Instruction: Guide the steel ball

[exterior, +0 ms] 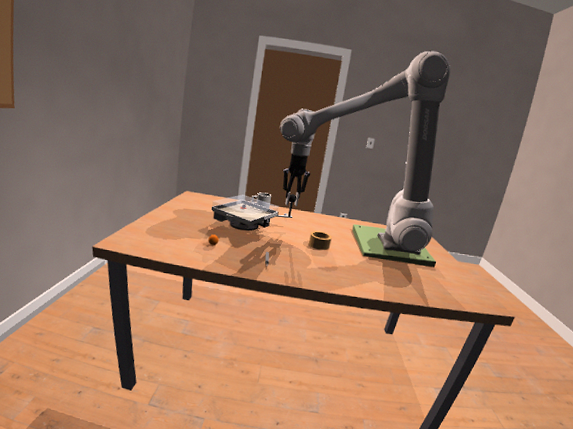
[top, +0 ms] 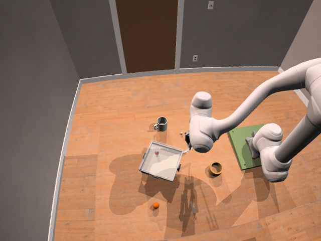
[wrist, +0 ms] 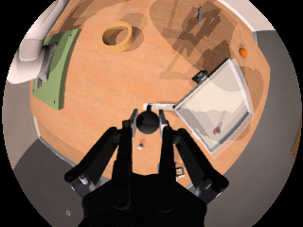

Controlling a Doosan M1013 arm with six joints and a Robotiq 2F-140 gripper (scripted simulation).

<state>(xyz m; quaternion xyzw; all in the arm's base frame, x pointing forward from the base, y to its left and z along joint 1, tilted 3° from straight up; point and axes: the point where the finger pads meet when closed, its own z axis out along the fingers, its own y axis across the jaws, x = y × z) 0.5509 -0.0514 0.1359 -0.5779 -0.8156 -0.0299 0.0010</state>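
Observation:
The square white plate (top: 165,165) (exterior: 239,214) (wrist: 218,104) with a clear lid sits on a dark stand near the table's middle. The steel ball (top: 156,152) lies near the plate's far corner, on or right at the red printed spot (wrist: 216,130); I cannot tell whether it sits exactly on it. A thin handle rod (top: 185,151) (exterior: 282,215) sticks out from the plate's right corner and ends in a dark knob (wrist: 150,121). My gripper (exterior: 292,198) (wrist: 148,114) points straight down beside that corner and is shut on the knob. In the top view the wrist hides the fingers. The plate looks close to level.
A grey mug (top: 162,123) (exterior: 263,196) stands behind the plate, with a small white ball (top: 181,133) (wrist: 139,147) nearby. A tan ring (top: 215,167) (exterior: 319,240) (wrist: 117,36), an orange ball (top: 155,205) (exterior: 213,238) (wrist: 242,52) and a grey pen (top: 192,207) (exterior: 268,257) lie apart from the plate. The green base (top: 241,145) is on the right.

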